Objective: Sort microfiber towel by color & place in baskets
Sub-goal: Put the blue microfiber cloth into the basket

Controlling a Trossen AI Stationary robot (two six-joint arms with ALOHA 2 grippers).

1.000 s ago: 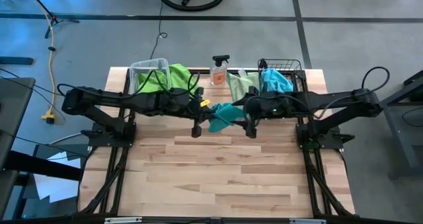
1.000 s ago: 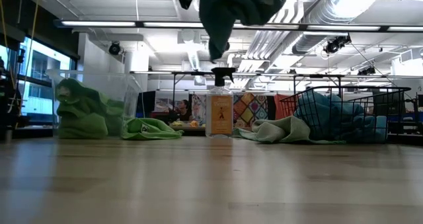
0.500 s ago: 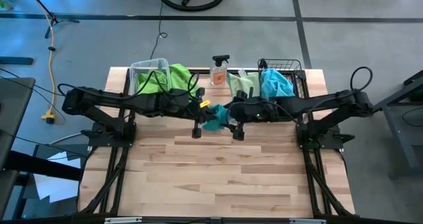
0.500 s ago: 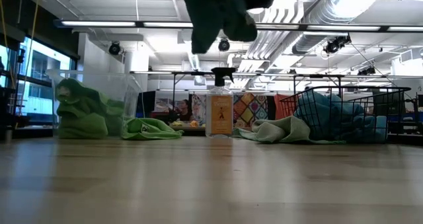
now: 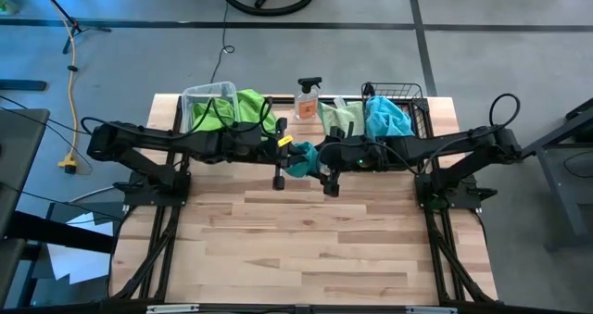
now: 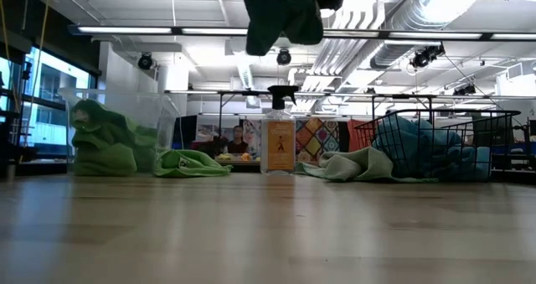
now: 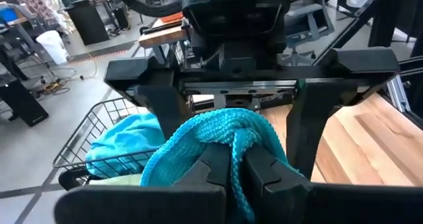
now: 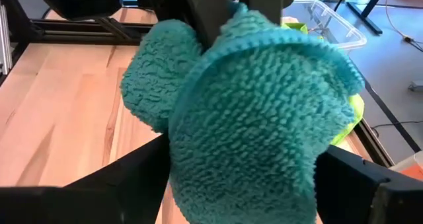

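- Towel point(image 5: 301, 158), a blue one, hangs bunched in the air over the table's far half, held between both grippers at about 12 o'clock from the table's middle, just this side of the spray bottle point(image 5: 308, 99).
- Left gripper point(image 7: 231, 174) has its two fingers pressed together on a fold of the cloth (its wrist view shows the fabric pinched tight between them).
- Right gripper point(image 5: 320, 161) sits right against the same towel from the other side; its fingers stand apart on either side of the bundle in its own view, so it looks wide and not yet clamped.
- Step in hand, as I judge it: a hand-over of the blue towel from left arm to right, on its way to the wire basket point(image 5: 408, 106) at 2 o'clock, where blue cloth already lies.
- Next move likely calls for the right fingers to come together on the cloth before the left ones let go, then a carry toward 2 o'clock.
- Green cloths fill the clear tub point(image 5: 199, 96) at 10 o'clock; two more lie on the table's far edge.
- Towel is a crumpled wad, with no clear long axis; its loose end droops downward in the low view.
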